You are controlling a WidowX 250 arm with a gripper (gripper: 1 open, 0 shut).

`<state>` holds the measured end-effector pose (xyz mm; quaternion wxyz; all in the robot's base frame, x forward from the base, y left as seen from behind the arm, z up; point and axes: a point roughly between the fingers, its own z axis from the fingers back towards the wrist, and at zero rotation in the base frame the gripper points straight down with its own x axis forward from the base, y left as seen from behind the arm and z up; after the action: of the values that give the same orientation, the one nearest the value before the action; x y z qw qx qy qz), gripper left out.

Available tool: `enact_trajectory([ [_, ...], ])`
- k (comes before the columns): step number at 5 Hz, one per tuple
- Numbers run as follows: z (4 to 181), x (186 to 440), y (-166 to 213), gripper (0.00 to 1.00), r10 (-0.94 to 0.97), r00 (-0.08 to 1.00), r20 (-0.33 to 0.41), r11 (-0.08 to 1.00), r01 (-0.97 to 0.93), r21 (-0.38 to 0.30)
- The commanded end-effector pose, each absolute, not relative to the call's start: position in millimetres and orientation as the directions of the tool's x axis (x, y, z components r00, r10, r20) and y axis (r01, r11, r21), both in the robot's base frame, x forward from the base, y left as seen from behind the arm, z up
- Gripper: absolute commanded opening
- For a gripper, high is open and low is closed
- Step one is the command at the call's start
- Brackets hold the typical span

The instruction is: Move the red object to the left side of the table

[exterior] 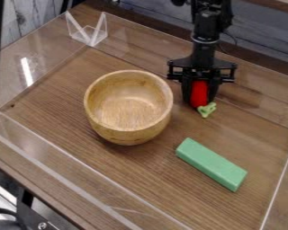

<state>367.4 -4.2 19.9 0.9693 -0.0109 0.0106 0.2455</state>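
Table: dark brown wood grain, smooth, slight sheen; clear acrylic walls with glare. Wooden bowl: pale, matt, visible grain. Red object: glossy plastic, pale green stub. Green block: matt, smooth, plastic-looking. Gripper: black, matt.

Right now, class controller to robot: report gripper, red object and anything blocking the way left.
Gripper down over the red object, jaws either side, grip unconfirmed. Object low at the table. Wooden bowl directly left, in the path.
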Motion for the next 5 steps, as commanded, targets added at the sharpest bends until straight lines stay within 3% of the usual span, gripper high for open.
enact_trajectory([
  [1, 34.3, 371, -6, 0.00, 0.475, 0.880, 0.023, 0.880, -0.474, -0.036],
  [2, 64.9, 371, -8, 0.00, 0.435, 0.900, 0.031, 0.899, -0.432, -0.070],
  [5, 123.6, 367, 7, 0.00, 0.433, 0.898, 0.074, 0.894, -0.417, -0.166],
])
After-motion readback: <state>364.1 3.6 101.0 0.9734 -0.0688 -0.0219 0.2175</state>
